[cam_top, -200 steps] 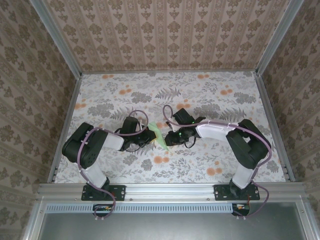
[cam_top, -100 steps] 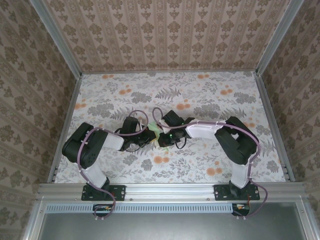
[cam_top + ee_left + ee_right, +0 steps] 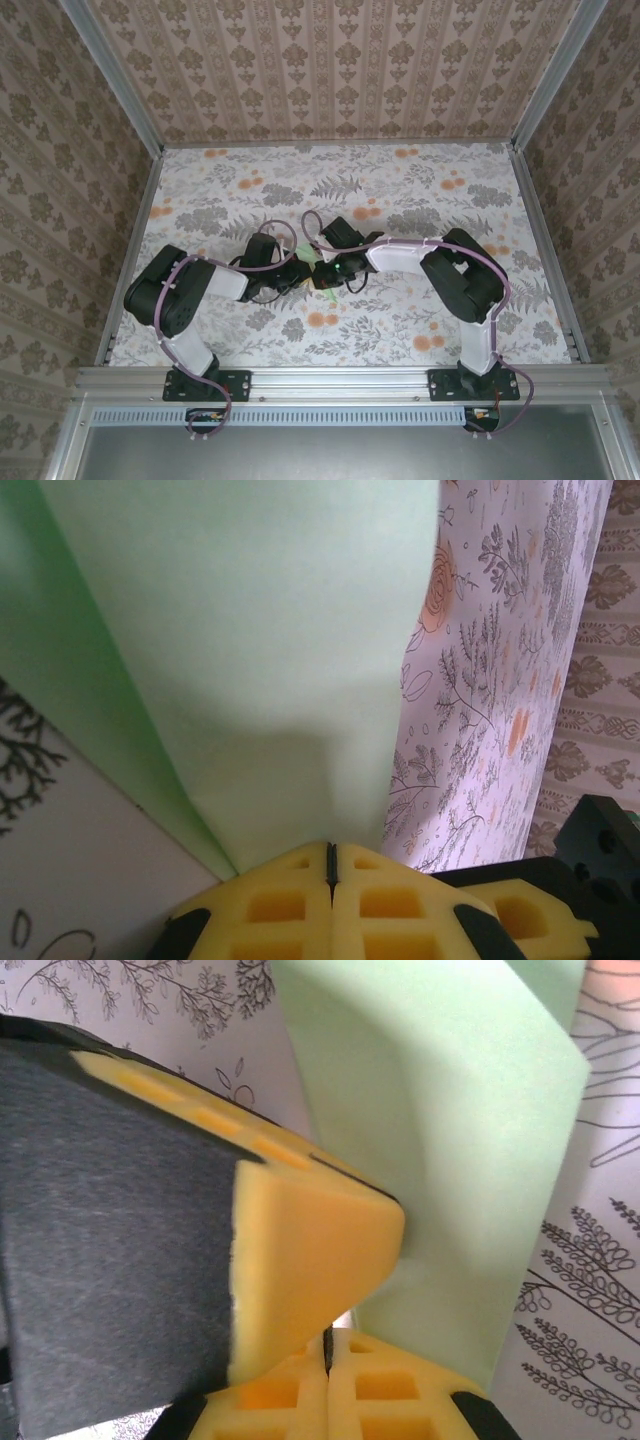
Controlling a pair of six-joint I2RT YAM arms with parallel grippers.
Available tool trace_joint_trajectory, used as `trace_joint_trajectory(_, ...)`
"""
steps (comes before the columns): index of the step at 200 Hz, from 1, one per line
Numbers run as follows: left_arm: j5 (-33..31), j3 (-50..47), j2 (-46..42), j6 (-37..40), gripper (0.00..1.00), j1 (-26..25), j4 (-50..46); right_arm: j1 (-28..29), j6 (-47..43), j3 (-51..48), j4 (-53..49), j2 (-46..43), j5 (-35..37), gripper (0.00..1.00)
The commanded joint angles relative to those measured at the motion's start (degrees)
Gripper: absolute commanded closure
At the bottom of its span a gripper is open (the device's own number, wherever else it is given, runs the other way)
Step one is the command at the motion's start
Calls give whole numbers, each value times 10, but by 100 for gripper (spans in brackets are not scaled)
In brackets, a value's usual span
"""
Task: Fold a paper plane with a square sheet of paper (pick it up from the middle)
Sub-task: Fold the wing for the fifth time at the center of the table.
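Observation:
The pale green sheet of paper [image 3: 313, 259] is held above the floral tablecloth [image 3: 420, 200], where both grippers meet in the top view. My left gripper [image 3: 304, 277] is shut on it. In the left wrist view its yellow pads [image 3: 332, 865] press together and the folded sheet [image 3: 250, 650] fans up from their seam, with a crease on the left. My right gripper [image 3: 323, 275] comes in from the right, its pads [image 3: 327, 1348] shut at the paper's [image 3: 450, 1130] lower edge. One left finger [image 3: 300, 1250] crosses just in front of them.
Patterned walls enclose the table on three sides, with aluminium posts at the corners [image 3: 155, 150]. A metal rail [image 3: 340, 378] carrying both arm bases runs along the near edge. Both forearms lie low over the cloth at mid-table.
The right arm swung left toward the left gripper and its jaws shut at the paper. The left gripper stayed in place, still holding the sheet.

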Motion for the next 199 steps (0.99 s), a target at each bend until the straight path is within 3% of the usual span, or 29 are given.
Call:
trace_joint_trajectory(1,-45,-8,16,28,100,-2,-68,-11,11,-28,36,1,-22,93)
trace_joint_trajectory(131,-85,-9,21,41,100,6,-132,-13,-11,-189,72,-74,-55,94)
trace_joint_trajectory(199,-60,20,0,74,100,6,-138,-15,-12,-165,70,-65,-46,94)
